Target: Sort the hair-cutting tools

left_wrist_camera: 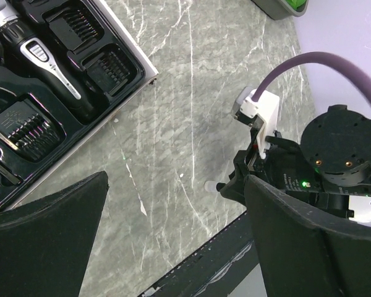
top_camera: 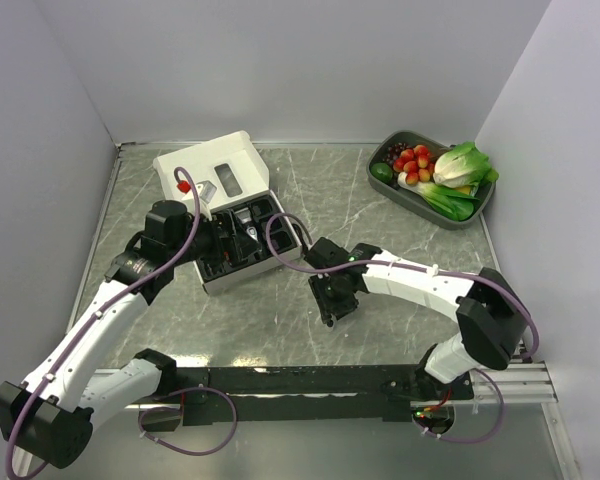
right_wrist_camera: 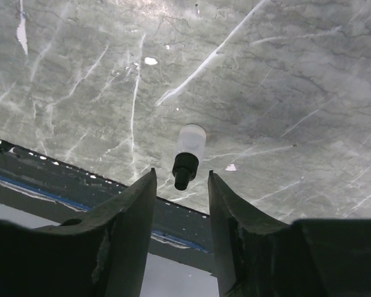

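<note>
Top external showed your right gripper low over the table, left wrist your left gripper wide and empty near the tray, right wrist half-open jaws holding nothing, the black-capped bit lying just ahead, so the pick seemingly needed an advance before pinching.

Tabletop free around small bottle; tray leftward
</note>
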Action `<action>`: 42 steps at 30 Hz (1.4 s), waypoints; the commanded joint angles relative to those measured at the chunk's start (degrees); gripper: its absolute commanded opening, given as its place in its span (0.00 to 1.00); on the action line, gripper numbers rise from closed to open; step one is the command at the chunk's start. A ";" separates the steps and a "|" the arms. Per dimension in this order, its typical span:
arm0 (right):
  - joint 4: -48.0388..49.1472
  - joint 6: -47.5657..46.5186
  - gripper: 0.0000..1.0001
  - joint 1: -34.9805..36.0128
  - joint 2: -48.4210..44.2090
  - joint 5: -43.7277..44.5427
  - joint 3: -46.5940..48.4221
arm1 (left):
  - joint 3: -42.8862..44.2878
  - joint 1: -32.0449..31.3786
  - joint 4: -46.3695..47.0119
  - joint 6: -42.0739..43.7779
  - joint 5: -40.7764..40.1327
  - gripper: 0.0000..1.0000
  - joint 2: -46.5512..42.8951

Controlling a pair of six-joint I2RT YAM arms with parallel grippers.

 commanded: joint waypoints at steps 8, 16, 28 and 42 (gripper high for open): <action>-1.00 1.66 0.39 1.42 2.40 2.19 2.22 | 0.68 -0.07 0.21 1.03 -0.90 0.97 -1.33; -1.53 1.57 0.26 1.86 3.45 2.71 2.57 | 0.33 -0.07 -0.06 0.94 -1.25 0.97 -2.12; -6.44 -0.01 0.12 2.04 -0.94 3.86 8.28 | 0.94 -0.07 0.99 0.76 2.35 0.97 -2.47; -17.08 -15.12 0.13 -5.08 -9.64 -21.69 27.34 | 2.69 -0.07 7.24 3.83 30.46 0.97 -3.35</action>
